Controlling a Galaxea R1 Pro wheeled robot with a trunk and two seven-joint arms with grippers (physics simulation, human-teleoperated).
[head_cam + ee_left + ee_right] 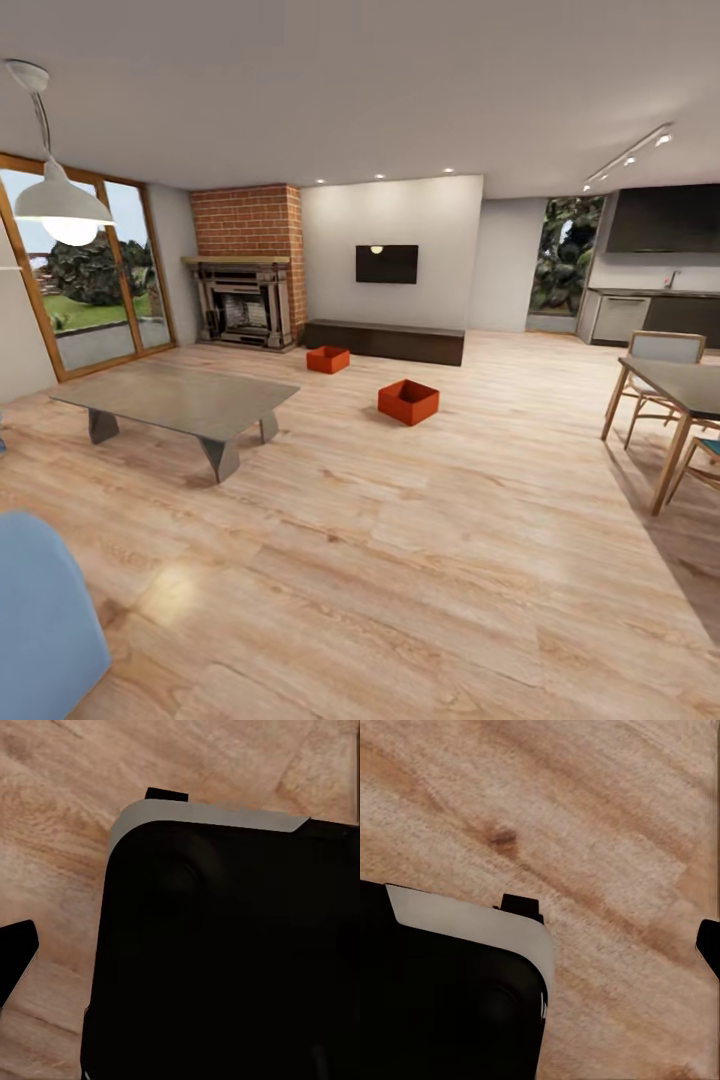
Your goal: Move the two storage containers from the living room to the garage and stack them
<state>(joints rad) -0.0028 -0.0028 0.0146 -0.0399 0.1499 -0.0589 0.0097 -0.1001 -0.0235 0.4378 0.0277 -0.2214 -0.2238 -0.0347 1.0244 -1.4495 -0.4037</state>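
Two orange-red open-top storage containers stand on the pale wood-plank floor of the living room. The nearer one (408,401) is mid-room. The farther one (328,359) sits in front of the low dark TV bench (385,341). Both lie well ahead of me, out of reach. In the left wrist view, my left gripper (180,952) hangs over the floor and my dark base, with one black finger (15,954) at the frame's edge. My right gripper (540,945) hangs likewise, with one finger (709,945) far out to the side. Both are spread wide and hold nothing.
A low grey coffee table (180,400) stands left of the path to the containers. A blue seat corner (40,610) is close at the near left. A dining table with chairs (670,400) is on the right. Brick fireplace (245,290) and wall TV (387,264) are behind.
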